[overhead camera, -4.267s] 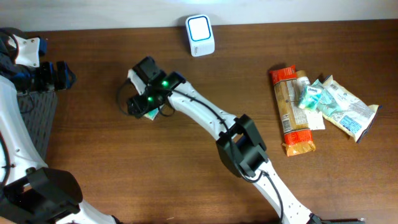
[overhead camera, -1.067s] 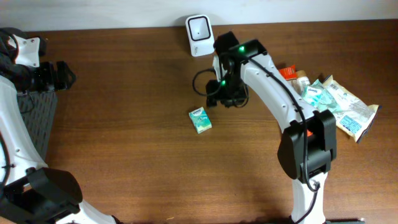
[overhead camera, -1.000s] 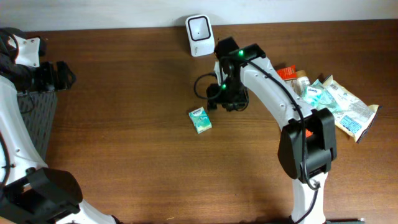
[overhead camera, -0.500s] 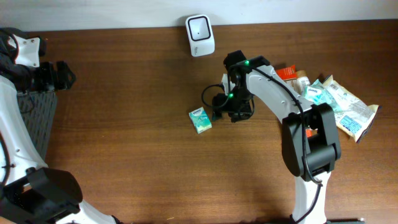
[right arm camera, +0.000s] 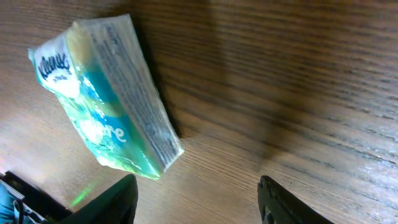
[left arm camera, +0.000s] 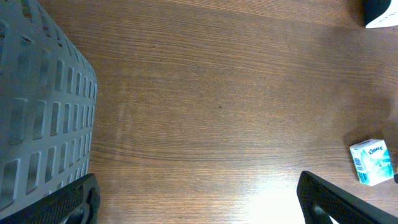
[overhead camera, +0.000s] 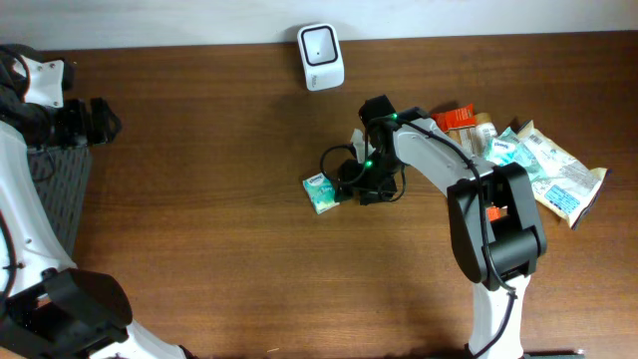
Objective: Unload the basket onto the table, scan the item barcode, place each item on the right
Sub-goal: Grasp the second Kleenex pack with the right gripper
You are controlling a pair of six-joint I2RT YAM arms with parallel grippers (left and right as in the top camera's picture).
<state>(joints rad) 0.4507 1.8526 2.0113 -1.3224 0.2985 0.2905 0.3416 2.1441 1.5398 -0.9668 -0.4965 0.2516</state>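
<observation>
Looking down on the table (overhead camera: 199, 259), I see wide bare wood to the left of the tissue pack (overhead camera: 320, 192), running all the way to the grey slatted basket (overhead camera: 55, 189) at the left edge. More open wood lies in front of the pack. The white scanner (overhead camera: 321, 43) stands at the far edge, well apart from the pack. A heap of snack packets (overhead camera: 518, 170) crowds the right side.

The pack lies flat near the middle of the table. The right gripper (overhead camera: 349, 184) sits just beside it on its right. From the right wrist, the right gripper's (right arm camera: 199, 202) fingers stand apart with only wood between them, and the pack (right arm camera: 102, 118) lies ahead, toward the left finger. I cannot tell whether that finger touches it. The left gripper (overhead camera: 100, 120) hangs over the basket side, spread wide with nothing in it; its wrist view shows both fingers (left arm camera: 68, 199) at the frame's corners.

"Kleenex" reads clearly on the pack's white and teal face. The fine print on its side is too small to read.

About a second ago the right gripper was already close by; it has since moved a little nearer the pack, which has stayed put. Four seconds back that arm reached far to the left.
</observation>
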